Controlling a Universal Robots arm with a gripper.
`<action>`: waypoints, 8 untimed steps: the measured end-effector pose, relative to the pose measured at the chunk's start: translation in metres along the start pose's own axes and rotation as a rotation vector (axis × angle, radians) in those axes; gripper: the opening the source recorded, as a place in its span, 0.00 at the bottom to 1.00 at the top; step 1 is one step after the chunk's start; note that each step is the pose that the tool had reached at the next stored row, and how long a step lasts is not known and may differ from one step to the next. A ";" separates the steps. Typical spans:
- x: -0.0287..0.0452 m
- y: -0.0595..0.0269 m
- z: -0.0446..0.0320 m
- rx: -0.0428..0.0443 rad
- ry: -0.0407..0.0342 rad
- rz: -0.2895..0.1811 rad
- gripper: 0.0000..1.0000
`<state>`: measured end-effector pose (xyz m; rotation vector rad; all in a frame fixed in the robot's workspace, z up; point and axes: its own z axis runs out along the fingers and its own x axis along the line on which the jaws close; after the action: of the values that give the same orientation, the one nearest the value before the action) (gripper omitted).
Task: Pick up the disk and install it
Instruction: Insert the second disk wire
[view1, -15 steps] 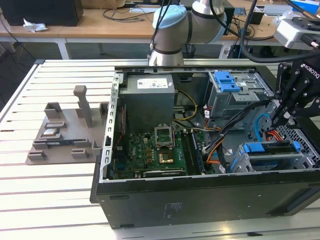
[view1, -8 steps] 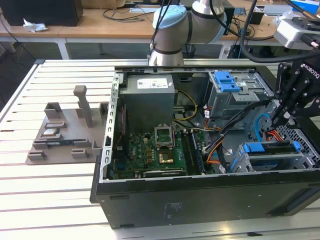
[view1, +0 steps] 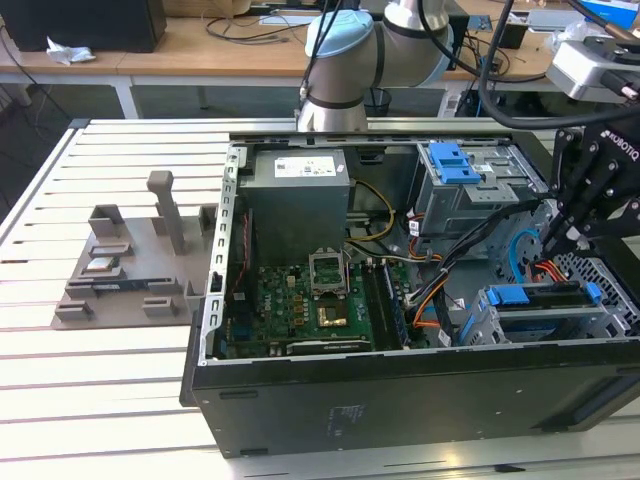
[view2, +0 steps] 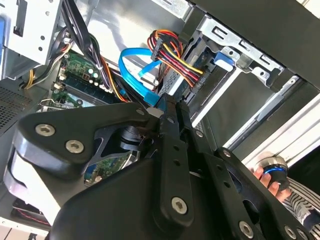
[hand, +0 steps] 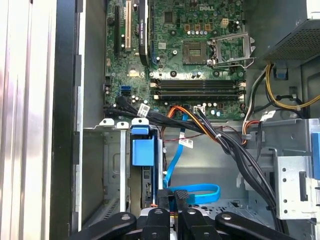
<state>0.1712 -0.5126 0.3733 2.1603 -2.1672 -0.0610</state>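
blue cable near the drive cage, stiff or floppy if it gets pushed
Probably floppy: the blue cable lies in a loose loop and curves freely in the second wrist view. It is likely light, being a thin flat ribbon. It runs in among the black wires, so a push may drag or snag it rather than slide it clear.

the exterior view looks down from nearby on the open computer case (view1: 400, 300). both wrist views peer close into it (sharing its blue cable (view2: 131, 60)).
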 end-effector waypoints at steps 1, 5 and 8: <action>0.0005 0.0002 0.0000 0.0000 0.0000 0.000 0.16; 0.0024 0.0014 0.0004 0.0000 -0.0001 0.000 0.16; 0.0035 0.0022 0.0008 0.0000 -0.0001 0.000 0.16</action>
<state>0.1690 -0.5161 0.3727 2.1603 -2.1673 -0.0611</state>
